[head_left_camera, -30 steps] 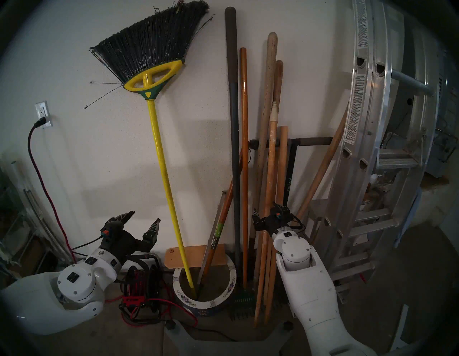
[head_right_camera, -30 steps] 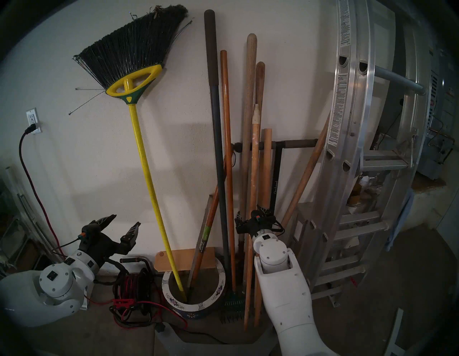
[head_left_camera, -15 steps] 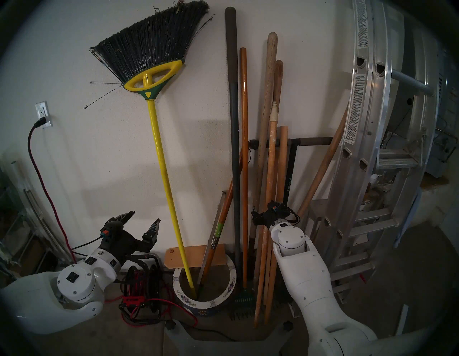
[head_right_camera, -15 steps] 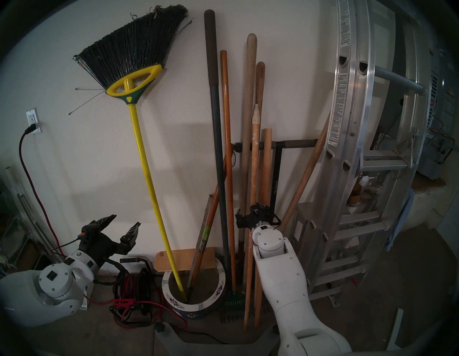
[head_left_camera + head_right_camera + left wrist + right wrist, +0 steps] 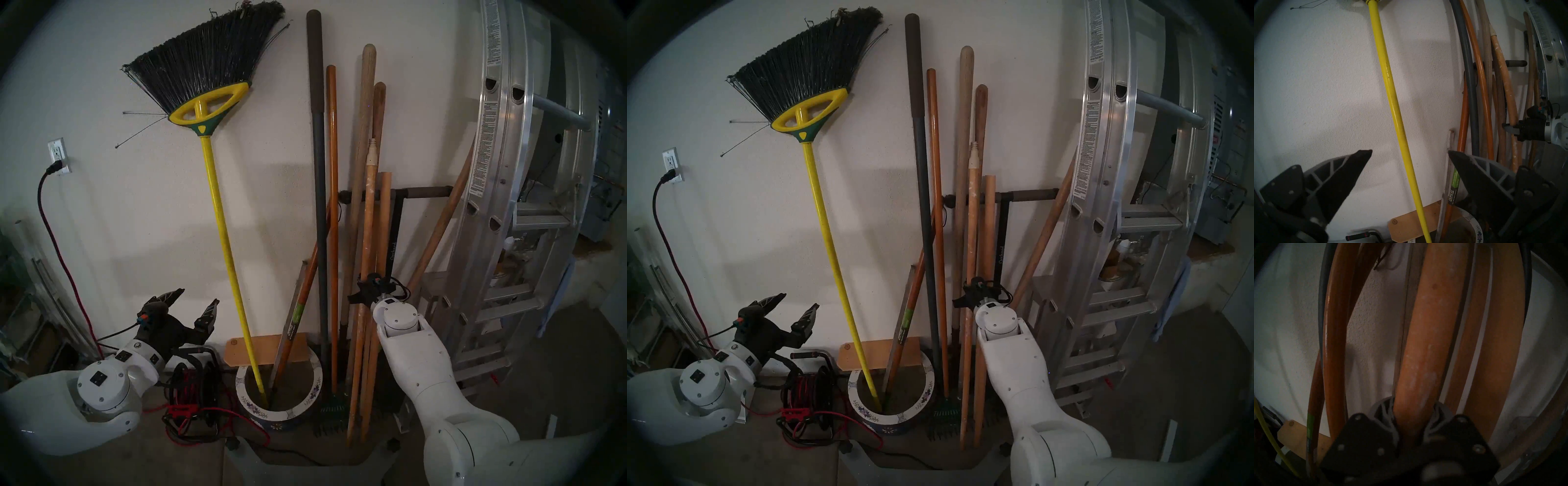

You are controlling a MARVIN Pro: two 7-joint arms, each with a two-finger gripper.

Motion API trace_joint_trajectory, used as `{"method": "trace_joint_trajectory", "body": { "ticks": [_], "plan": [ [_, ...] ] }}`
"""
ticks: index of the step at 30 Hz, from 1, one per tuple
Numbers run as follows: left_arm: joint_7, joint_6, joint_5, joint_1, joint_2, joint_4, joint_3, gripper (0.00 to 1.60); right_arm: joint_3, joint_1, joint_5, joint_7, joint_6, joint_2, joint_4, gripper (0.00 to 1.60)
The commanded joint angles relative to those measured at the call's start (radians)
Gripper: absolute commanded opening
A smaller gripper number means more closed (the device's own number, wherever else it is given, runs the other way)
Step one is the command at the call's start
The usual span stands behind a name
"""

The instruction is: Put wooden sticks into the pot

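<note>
Leaning against the far wall right of the pot (image 5: 279,412), the speckled wooden stick (image 5: 367,217) with the cream threaded tip stands among other poles, its foot on the floor outside the pot. The right gripper (image 5: 1413,414) is clamped around the middle of its shaft, fingers (image 5: 1384,410) pressed to both sides. The right wrist view shows that pinch; the head views show it too, just above the wrist. The left gripper (image 5: 195,303) hangs spread wide and empty, left of the pot.

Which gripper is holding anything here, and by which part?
The right gripper is shut on the white-speckled wooden stick, about midway along its shaft. The left gripper is open, empty.
</note>
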Motion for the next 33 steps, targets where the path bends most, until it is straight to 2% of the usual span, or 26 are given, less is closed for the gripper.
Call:
{"method": "trace_joint_trajectory", "body": {
  "ticks": [1,3,5,11,16,24,25,26,27,33],
  "plan": [
    [0.0,-0.005,0.0,0.011,0.012,-0.011,-0.009,1.6,0.016,0.085,0.008,-0.049,-0.12,0.016,0.122,0.0],
    [0.0,-0.007,-0.002,0.015,0.015,-0.012,-0.011,1.6,0.014,0.086,0.01,-0.057,-0.156,0.016,0.133,0.0],
    [0.001,-0.009,-0.004,0.02,0.019,-0.013,-0.014,1.6,0.014,0.05,0.017,-0.067,-0.189,0.012,0.087,0.0],
    [0.002,-0.013,-0.008,0.026,0.025,-0.015,-0.019,1.6,0.035,-0.008,0.022,-0.099,-0.296,0.015,0.035,0.0],
    [0.004,-0.016,-0.011,0.03,0.03,-0.016,-0.021,1.6,0.051,-0.053,0.026,-0.112,-0.319,0.02,-0.028,0.0],
    [0.005,-0.019,-0.014,0.033,0.034,-0.017,-0.022,1.6,0.059,-0.105,0.029,-0.107,-0.312,0.015,-0.143,0.0],
    [0.005,-0.019,-0.014,0.032,0.034,-0.017,-0.021,1.6,0.054,-0.092,0.03,-0.103,-0.34,0.014,-0.128,0.0],
    [0.005,-0.019,-0.014,0.033,0.035,-0.017,-0.021,1.6,0.053,-0.113,0.03,-0.101,-0.319,0.01,-0.173,0.0],
    [0.005,-0.02,-0.015,0.033,0.035,-0.017,-0.021,1.6,0.052,-0.104,0.03,-0.102,-0.333,0.01,-0.156,0.0],
    [0.006,-0.021,-0.016,0.032,0.037,-0.017,-0.02,1.6,0.034,-0.129,0.029,-0.092,-0.342,0.004,-0.232,0.0]
  ]
}}
